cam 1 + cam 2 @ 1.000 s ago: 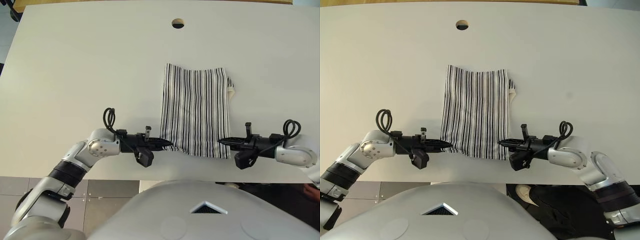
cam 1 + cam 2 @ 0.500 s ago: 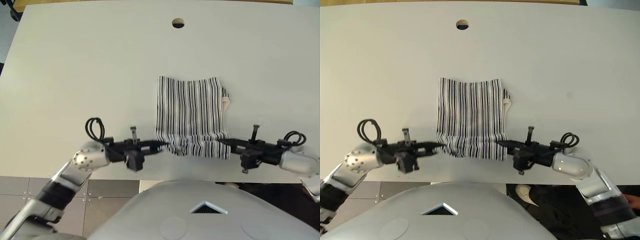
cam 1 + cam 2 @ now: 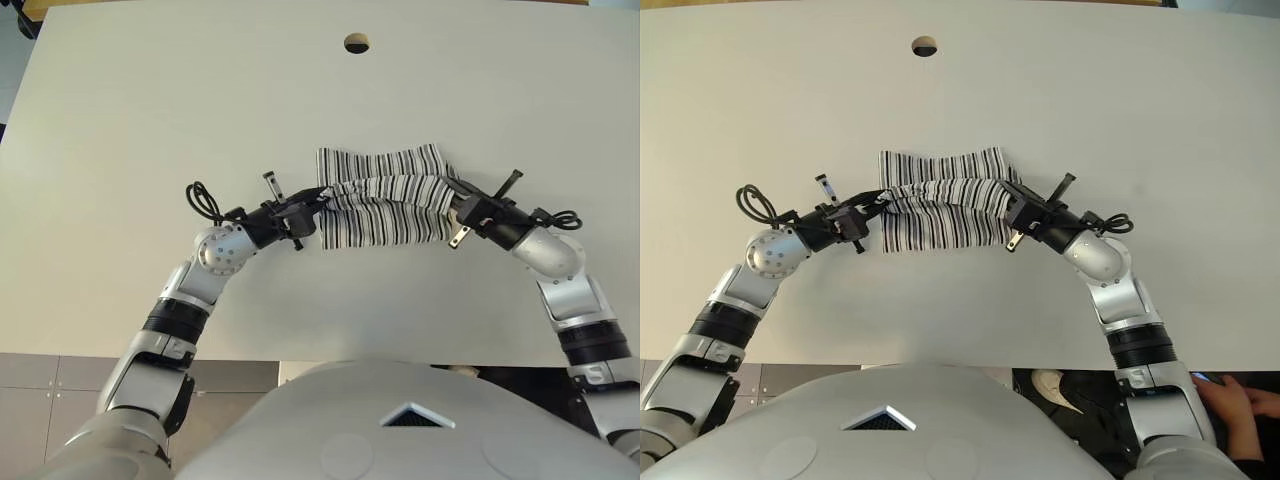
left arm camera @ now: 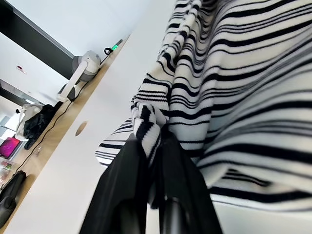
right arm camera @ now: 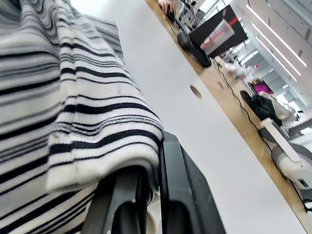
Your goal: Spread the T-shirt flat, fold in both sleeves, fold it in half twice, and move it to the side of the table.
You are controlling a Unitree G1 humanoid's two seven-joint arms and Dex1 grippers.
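Note:
The black-and-white striped T-shirt [image 3: 385, 205] lies folded in the middle of the white table [image 3: 150, 130], its near edge lifted and carried over its far part. My left gripper [image 3: 322, 195] is shut on the shirt's near-left corner, and the left wrist view shows the cloth [image 4: 146, 129] pinched between its black fingers [image 4: 168, 175]. On the right side my right gripper [image 3: 452, 196] is shut on the near-right corner; striped fabric [image 5: 102, 122] is clamped in its fingers [image 5: 175, 170]. Between the two grippers the raised edge sags a little above the table.
A round cable hole [image 3: 355, 44] is in the table near its far edge. Bare tabletop stretches to the left, to the right and in front of the shirt. The table's near edge [image 3: 300, 358] runs just ahead of my body.
Both grippers have lifted the shirt's near edge and carried it away from me toward the far edge. The shirt now looks about half as deep as before.

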